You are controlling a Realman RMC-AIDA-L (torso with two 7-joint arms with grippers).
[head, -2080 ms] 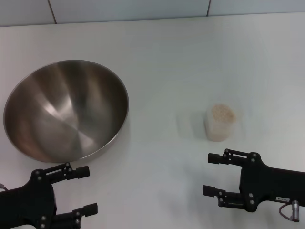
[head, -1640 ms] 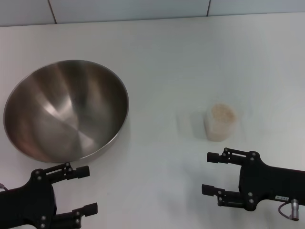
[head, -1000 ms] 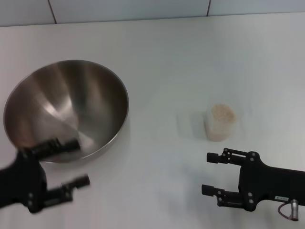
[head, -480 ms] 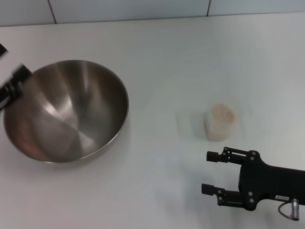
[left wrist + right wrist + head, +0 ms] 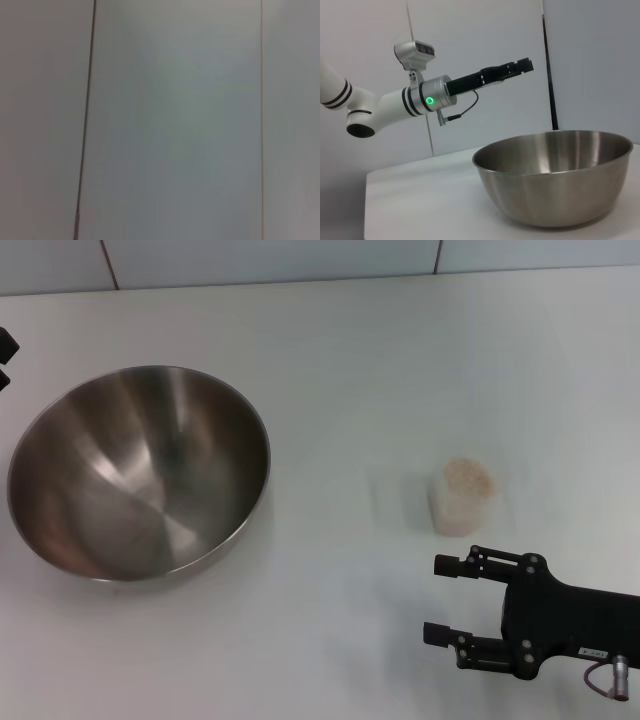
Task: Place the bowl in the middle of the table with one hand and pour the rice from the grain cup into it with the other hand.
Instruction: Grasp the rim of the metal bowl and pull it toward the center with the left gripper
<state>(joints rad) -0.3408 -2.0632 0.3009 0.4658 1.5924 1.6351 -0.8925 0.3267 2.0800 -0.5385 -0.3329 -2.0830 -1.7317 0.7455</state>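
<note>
One white tabletop (image 5: 380,350) is carrying everything, with grey-white tiles (image 5: 270,260) running along its far edge. The bowl (image 5: 140,470), a large shiny steel one, is resting upright on the tabletop, well to the left of the grain cup (image 5: 462,498); it is empty, its brushed interior showing bare. In the right wrist view the bowl (image 5: 555,175) is seen from the side, sitting flat on the tabletop (image 5: 415,205).

The left arm (image 5: 385,100) is being held raised, above and beyond the bowl, with a green ring light showing on its wrist. The left gripper (image 5: 517,67) is stretched out level over the bowl's far side and is touching nothing; its fingers are parted. In the head view only a dark tip of it (image 5: 5,355) is showing, just past the bowl's far left rim. The left wrist view is showing only pale wall panels (image 5: 175,120).

The right gripper (image 5: 450,600) is lying low, just nearer the robot than the grain cup, with its fingers (image 5: 455,566) spread wide apart, gripping nothing and pointing toward the bowl's side.

The grain cup, small and clear, is standing upright and is filled to its brim with the rice (image 5: 468,476), a pale beige mass.
</note>
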